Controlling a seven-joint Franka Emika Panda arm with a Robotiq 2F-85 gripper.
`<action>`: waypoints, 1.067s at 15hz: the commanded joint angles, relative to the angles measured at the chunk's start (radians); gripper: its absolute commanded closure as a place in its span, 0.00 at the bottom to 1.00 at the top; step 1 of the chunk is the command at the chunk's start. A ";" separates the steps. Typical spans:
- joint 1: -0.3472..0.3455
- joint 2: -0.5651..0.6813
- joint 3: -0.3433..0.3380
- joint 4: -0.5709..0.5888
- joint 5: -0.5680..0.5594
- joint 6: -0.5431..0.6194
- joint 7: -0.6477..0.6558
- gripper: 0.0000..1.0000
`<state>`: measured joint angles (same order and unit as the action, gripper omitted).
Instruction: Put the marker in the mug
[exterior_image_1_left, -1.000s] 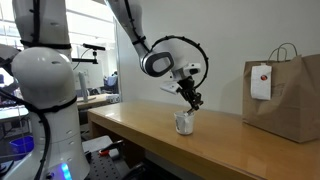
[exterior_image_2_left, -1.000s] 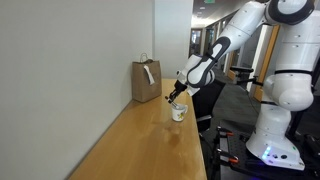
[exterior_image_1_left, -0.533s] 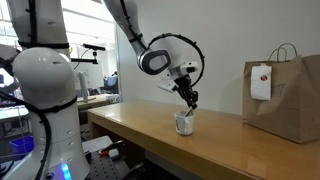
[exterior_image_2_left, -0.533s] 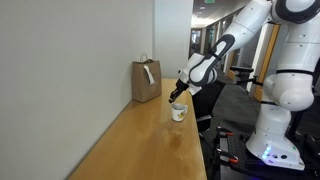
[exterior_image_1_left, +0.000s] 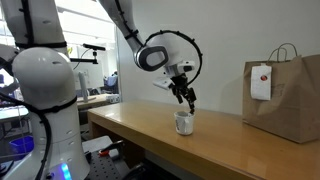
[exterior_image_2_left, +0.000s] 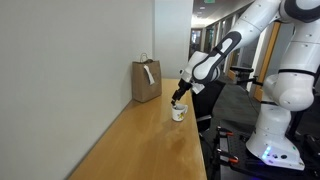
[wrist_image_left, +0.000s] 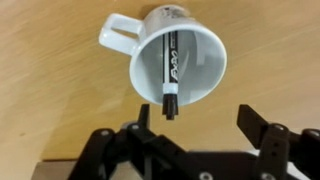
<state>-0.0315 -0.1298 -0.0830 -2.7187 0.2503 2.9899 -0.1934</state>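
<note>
marker leaned on rim inside mug, upper centre, being too long to lie flat | end effector released, empty, held clear at lower edge | placement judged done

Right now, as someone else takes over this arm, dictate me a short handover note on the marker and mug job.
Gripper open and empty, hovering above the mug, not touching it.
Marker lies inside the mug, leaning on the wall, one end poking past the rim.
Mug upright on the wooden table.
Done: marker is in the mug.
Left: nothing but pulling the arm away, probably straight up to avoid clipping the marker.
</note>
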 joint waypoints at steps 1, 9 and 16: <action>-0.022 -0.065 -0.001 0.046 -0.133 -0.297 0.027 0.00; -0.003 -0.065 0.036 0.292 -0.315 -0.799 0.024 0.00; 0.006 -0.046 0.045 0.381 -0.328 -0.838 0.013 0.00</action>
<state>-0.0265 -0.1955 -0.0373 -2.3740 -0.0547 2.1900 -0.1722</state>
